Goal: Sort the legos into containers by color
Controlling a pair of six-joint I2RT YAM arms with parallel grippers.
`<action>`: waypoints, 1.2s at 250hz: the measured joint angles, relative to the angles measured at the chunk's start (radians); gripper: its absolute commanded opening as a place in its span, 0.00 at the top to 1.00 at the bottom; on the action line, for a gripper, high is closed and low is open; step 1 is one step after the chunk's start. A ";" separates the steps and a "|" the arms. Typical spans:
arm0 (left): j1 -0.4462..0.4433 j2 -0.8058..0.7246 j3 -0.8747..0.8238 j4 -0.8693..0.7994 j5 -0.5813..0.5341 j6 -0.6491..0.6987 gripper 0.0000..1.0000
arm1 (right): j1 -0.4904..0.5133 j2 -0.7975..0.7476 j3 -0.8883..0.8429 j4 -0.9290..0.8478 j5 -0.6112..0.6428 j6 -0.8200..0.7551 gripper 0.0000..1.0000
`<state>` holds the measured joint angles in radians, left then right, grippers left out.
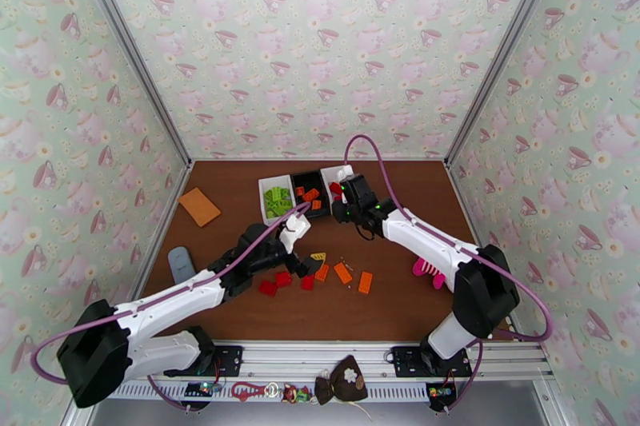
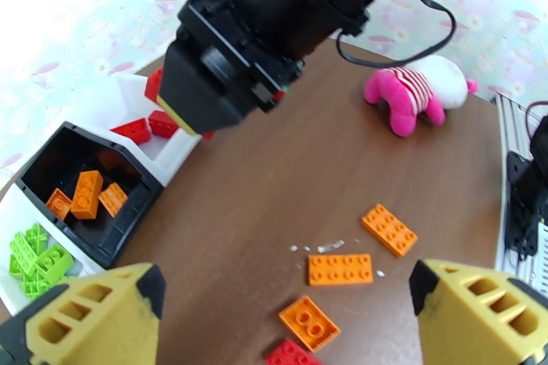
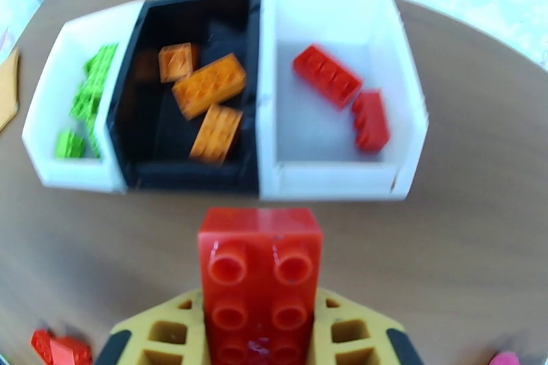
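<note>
Brown tabletop (image 1: 400, 308) floors a booth papered with teacups. Nearest the arm bases, the left gripper (image 2: 284, 305) holds its yellow fingers wide apart with nothing between them. It is above a loose scatter of three orange bricks (image 2: 340, 268), and the top view shows three loose red bricks (image 1: 283, 279) just to their left. Farther out, the right gripper (image 3: 260, 335) is clamped on a red brick (image 3: 260, 270), a finger pressed to each side and the studs facing its camera. Beyond it, three bins stand touching in a row. The left white bin (image 3: 48, 144) holds lime green bricks (image 3: 92, 85). The black bin (image 3: 192, 178) holds orange pieces (image 3: 207, 84). The right white bin (image 3: 329, 188) holds two red pieces (image 3: 327, 75).
</note>
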<state>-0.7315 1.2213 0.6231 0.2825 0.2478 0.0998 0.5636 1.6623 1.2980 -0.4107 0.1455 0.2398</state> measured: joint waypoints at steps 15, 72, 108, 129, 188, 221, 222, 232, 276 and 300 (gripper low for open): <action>0.002 0.018 0.000 0.011 -0.004 -0.004 0.00 | -0.028 0.031 0.025 0.024 -0.012 -0.015 0.82; 0.010 0.030 0.000 0.029 -0.010 -0.008 0.00 | -0.099 0.207 0.179 0.087 -0.051 -0.051 0.82; 0.011 0.031 0.000 0.029 -0.010 -0.008 0.00 | -0.106 0.311 0.251 0.124 -0.060 -0.070 0.80; 0.011 0.031 0.000 0.029 -0.011 -0.008 0.00 | -0.111 0.383 0.309 0.135 -0.064 -0.073 0.78; 0.013 0.027 0.000 0.008 -0.021 -0.007 0.00 | -0.119 0.497 0.388 0.151 -0.065 -0.079 0.48; 0.018 0.010 0.000 -0.013 -0.021 -0.006 0.00 | -0.121 0.493 0.390 0.151 -0.064 -0.090 0.35; 0.018 0.009 0.000 -0.013 -0.021 -0.006 0.00 | -0.121 0.493 0.390 0.151 -0.065 -0.092 0.35; 0.019 0.002 0.000 -0.017 -0.021 -0.006 0.00 | -0.121 0.488 0.390 0.148 -0.065 -0.096 0.34; 0.022 -0.042 0.000 -0.057 -0.029 -0.006 0.00 | -0.121 0.383 0.320 0.160 -0.066 -0.096 0.24; 0.022 -0.076 0.000 -0.105 -0.041 -0.007 0.00 | -0.121 0.277 0.235 0.181 -0.077 -0.098 0.18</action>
<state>-0.7097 1.1454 0.6235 0.1780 0.2070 0.0925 0.4427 1.9388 1.5326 -0.2295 0.0681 0.1417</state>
